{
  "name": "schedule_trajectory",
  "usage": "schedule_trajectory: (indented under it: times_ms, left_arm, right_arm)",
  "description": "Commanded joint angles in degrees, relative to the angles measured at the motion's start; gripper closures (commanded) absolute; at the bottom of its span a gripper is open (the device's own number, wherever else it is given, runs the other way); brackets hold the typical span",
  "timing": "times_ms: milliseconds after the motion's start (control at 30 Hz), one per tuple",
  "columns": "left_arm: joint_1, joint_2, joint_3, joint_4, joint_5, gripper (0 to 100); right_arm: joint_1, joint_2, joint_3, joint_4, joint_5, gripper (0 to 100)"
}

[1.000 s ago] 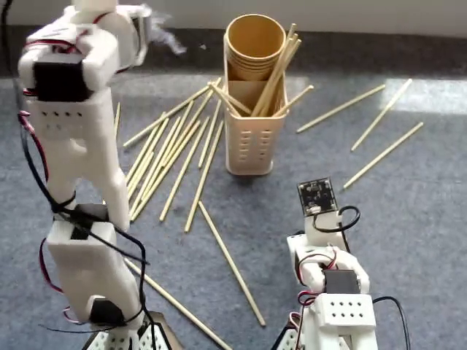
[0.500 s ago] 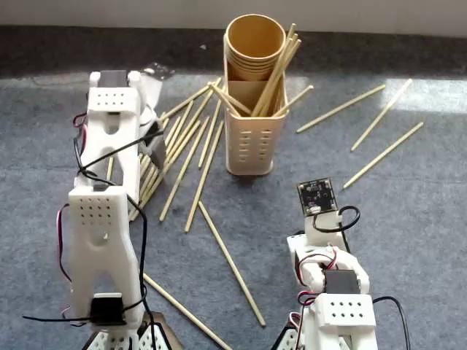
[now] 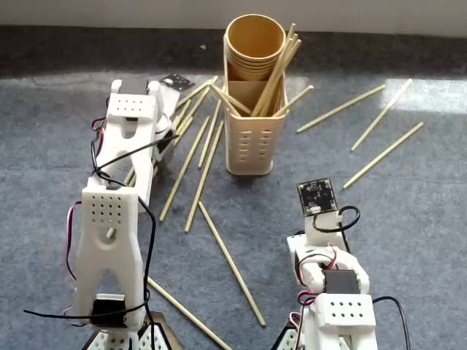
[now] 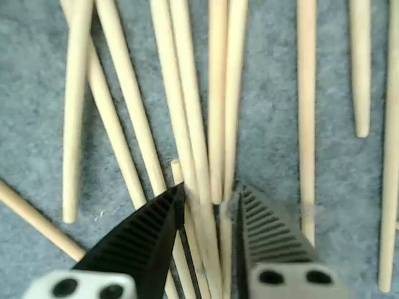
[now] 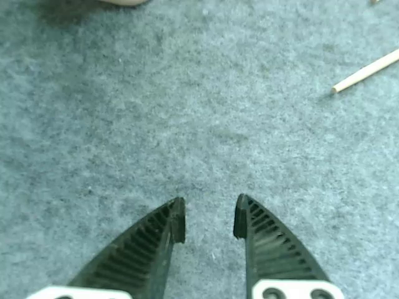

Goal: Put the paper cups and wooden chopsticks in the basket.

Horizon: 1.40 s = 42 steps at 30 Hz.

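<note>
**Left gripper down in the chopstick pile, cups sitting in the basket**

Look at the left gripper (image 4: 210, 194): it's right down at the grey carpet (image 3: 416, 233). Its black ribbed jaws are parted by a narrow gap, and pale wooden chopsticks (image 4: 201, 124) from the loose pile run straight through that gap. One jaw tip is touching a stick. More sticks fan out on both sides of the jaws, all lying flat.

From above, the white left arm (image 3: 109, 219) stretches out over that same pile (image 3: 190, 157), which lies at 9 o'clock of the tall cream slotted plastic basket (image 3: 252, 149).

Over to the right gripper (image 5: 207, 218). Its jaws are also slightly apart, with nothing between them, and they point at bare carpet. The tip of one chopstick (image 5: 368, 71) lies well away from it. The white right arm (image 3: 336, 310) sits folded at about 5 o'clock of the basket.

The basket stands upright. A stack of tan paper cups (image 3: 254, 40) is nested in its far compartment, at 12 o'clock. A bundle of chopsticks (image 3: 277, 73) leans out of the near compartment towards 1 o'clock.

Plenty of sticks are on the floor:

- Three single sticks lie between 2 and 3 o'clock of the basket: one (image 3: 341, 109), a second (image 3: 381, 114) and a third (image 3: 382, 156), each apart from the others.
- A long stick (image 3: 230, 262) lies at 6 o'clock, between the two arms.
- Another (image 3: 186, 312) lies at 7 o'clock, near the left arm's base.
</note>
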Motion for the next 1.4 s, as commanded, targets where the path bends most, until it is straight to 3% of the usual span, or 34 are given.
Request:
schedule_trajectory:
  times_ms: [0, 267, 567, 900, 1100, 1367]
  left_arm:
    - [0.6, 0.7, -4.5, -0.5, -0.4, 98]
    - [0.9, -5.8, -26.2, 4.7, 0.1, 99]
    - [4.6, -25.3, -44.9, 2.9, 9.9, 99]
    - [21.3, -40.0, -31.1, -22.6, 24.1, 99]
    - [24.0, -41.0, -25.7, -24.2, 34.9, 99]
    - [23.9, -34.6, -25.7, -23.9, 36.2, 99]
  right_arm:
    - [0.4, -0.7, -0.1, -1.0, 0.6, 85.5]
    - [0.4, -0.7, -0.1, -1.0, 0.6, 85.5]
    - [0.4, -0.7, -0.2, -1.0, 0.5, 85.5]
    - [0.4, -0.7, -0.3, -1.0, 0.5, 85.5]
    - [0.5, -0.7, -0.3, -1.0, 0.6, 85.5]
    - [0.5, -0.7, -0.3, -1.0, 0.6, 85.5]
